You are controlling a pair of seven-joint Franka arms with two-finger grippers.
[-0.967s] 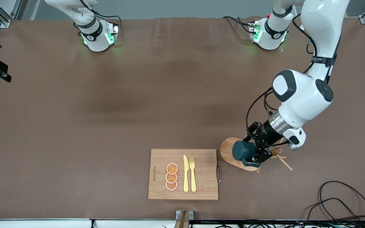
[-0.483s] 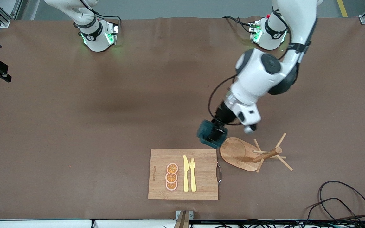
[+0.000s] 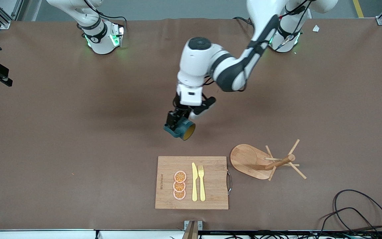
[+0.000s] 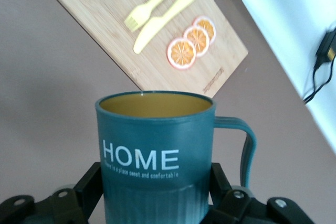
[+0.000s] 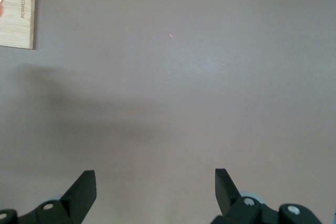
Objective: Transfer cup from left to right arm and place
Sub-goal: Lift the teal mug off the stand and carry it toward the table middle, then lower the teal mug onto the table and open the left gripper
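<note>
**Q:** Where do you have the mug right now?

**A:** I see the teal mug (image 3: 180,129) in the left end effector (image 3: 177,122), clamped by its lower body and carried in the air over bare bench (image 3: 78,132), above the stretch just farther from the front camera than the bamboo cutting board (image 3: 164,192). It is tipped, ochre inside facing the camera. In the left wrist view I read "HOME" in white on the mug (image 4: 155,156), handle out to one side, black fingers (image 4: 86,190) pressed on both flanks.

**Q:** And the board?

**A:** Three orange slices (image 3: 179,185), a yellow knife (image 3: 194,182) and a yellow fork (image 3: 201,182) lie on it. A wooden mug tree (image 3: 267,161) stands beside it, toward the left arm's end.

**Q:** Right arm?

**A:** Waiting. The right end effector (image 5: 155,190) hangs over bare bench, jaws spread wide, nothing between them.
</note>
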